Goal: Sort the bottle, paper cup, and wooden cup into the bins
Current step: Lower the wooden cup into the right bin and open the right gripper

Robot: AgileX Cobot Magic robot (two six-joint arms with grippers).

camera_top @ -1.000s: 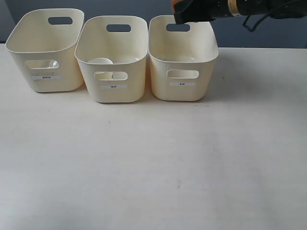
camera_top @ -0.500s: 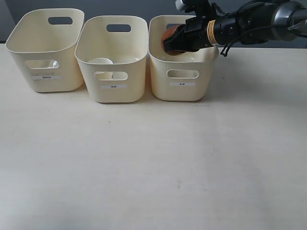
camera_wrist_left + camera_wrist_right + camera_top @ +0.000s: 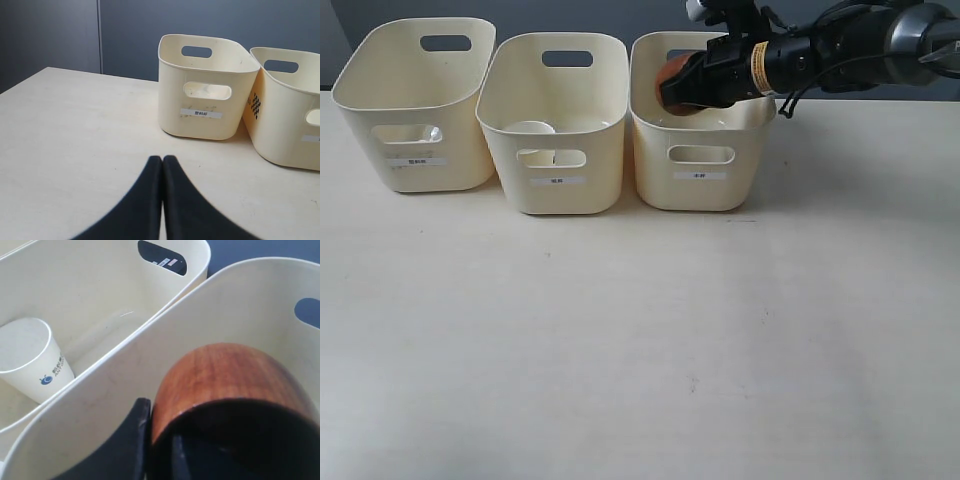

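One wooden cup (image 3: 677, 88), lower than before.

Cream bins (image 3: 590, 195), brown grained wooden cup (image 3: 225, 375), white paper cup (image 3: 25, 352) w/ blue logo (image 3: 46, 381).

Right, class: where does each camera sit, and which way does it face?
Exterior: before the table, facing the bins; right gripper holding the wooden cup shows.
Left wrist: low over table, facing left bin; shut left gripper shows.
Right wrist: over the right bin, looking in; both fingers show.
Shared: paper cup, exterior and right wrist.
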